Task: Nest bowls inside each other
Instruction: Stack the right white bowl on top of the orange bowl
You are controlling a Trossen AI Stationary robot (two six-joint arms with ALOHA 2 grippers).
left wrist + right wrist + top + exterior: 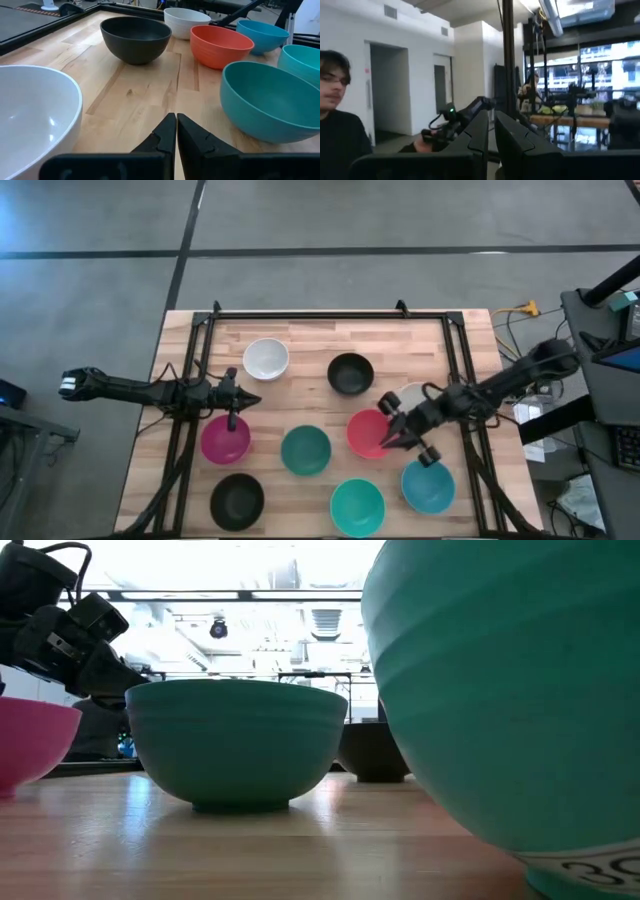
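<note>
The red bowl is set toward the table's right edge, with the right gripper held well above the table, fingers almost together, empty. The left gripper, closed and empty, hangs above the magenta bowl, much farther off.

Partial black characters, seemingly "30" or "36", cut off by the frame edge, on a white label under the turquoise bowl; no other legible text
</note>
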